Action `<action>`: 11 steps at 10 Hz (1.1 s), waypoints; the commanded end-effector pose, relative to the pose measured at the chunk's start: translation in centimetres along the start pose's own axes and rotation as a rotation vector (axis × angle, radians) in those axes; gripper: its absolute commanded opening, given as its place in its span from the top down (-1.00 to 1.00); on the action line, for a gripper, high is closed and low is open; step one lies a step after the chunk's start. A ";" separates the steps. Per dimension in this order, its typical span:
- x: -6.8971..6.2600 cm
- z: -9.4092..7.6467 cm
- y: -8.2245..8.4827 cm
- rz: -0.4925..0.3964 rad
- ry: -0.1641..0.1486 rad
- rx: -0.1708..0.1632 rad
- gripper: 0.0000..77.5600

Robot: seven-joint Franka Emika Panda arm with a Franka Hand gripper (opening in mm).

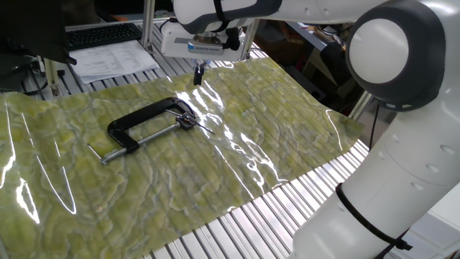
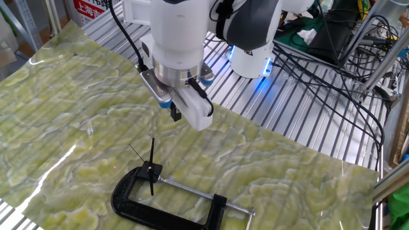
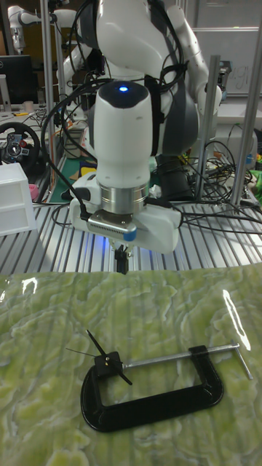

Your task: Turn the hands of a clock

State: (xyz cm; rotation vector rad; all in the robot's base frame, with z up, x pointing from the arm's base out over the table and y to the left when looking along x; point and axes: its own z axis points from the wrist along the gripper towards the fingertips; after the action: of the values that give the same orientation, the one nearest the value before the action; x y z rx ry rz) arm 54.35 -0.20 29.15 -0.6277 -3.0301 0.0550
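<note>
The clock is only a small black hub with thin black hands [image 2: 151, 168], clamped in the jaw of a black C-clamp [image 2: 167, 214] that lies flat on the green mat. The hands also show in both fixed views [image 1: 189, 120] and in the tall view [image 3: 107, 357]. My gripper [image 2: 175, 115] hangs in the air above and behind the hands, well apart from them. Its two dark fingers point straight down, shut, with nothing between them. It shows too in both fixed views [image 1: 198, 74] and the tall view [image 3: 122, 261].
A glossy green marbled mat [image 1: 237, 129] covers the slatted metal table. The clamp's screw handle [image 3: 236, 358] sticks out to one side. A keyboard and papers [image 1: 108, 50] lie past the mat's far edge. Cables [image 2: 319, 70] trail beside the arm's base.
</note>
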 end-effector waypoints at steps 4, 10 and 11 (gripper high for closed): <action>-0.2 2.5 1.0 -0.074 -0.029 -0.003 1.00; -1.3 10.7 1.7 -0.072 -0.047 -0.011 1.00; -1.6 11.5 1.4 -0.077 -0.045 -0.015 1.00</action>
State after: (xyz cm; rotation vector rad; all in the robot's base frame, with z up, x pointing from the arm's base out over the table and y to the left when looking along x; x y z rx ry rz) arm 55.27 0.67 20.19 -0.5293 -3.0836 0.0453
